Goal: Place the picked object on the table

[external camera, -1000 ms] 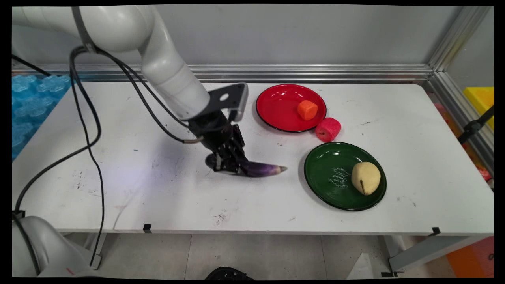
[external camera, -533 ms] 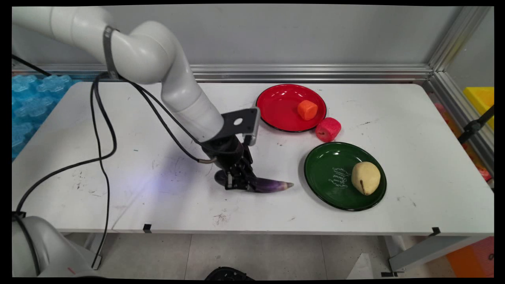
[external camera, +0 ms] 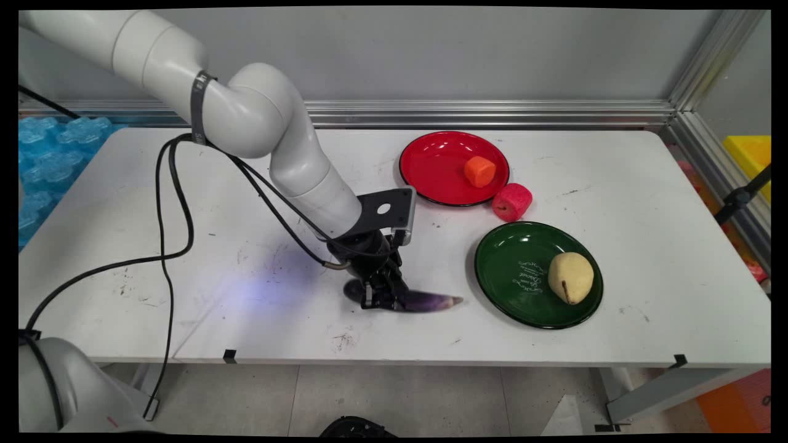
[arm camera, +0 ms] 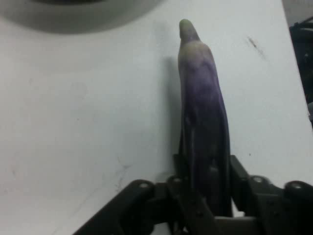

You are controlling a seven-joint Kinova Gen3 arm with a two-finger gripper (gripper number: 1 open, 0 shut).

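Note:
My black gripper (external camera: 383, 299) is shut on a long purple eggplant (external camera: 425, 301), holding it near its thick end, low over the white table (external camera: 246, 203). The eggplant's pale tip points right, toward a green plate (external camera: 517, 246). In the hand view the eggplant (arm camera: 203, 117) runs up the middle of the picture from between my fingers (arm camera: 239, 176), with the gripper (arm camera: 205, 186) closed round it. I cannot tell whether it rests on the table or hangs just above it.
A yellowish pear (external camera: 570, 278) lies on the green plate. Behind it a red plate (external camera: 431, 166) holds an orange block (external camera: 479, 171). A red apple-like piece (external camera: 511, 202) sits on the table between the plates. Black cables (external camera: 166, 227) hang from the arm at left.
The gripper has carried the eggplant toward the table's near edge and a little to the right. It has stayed shut on it throughout.

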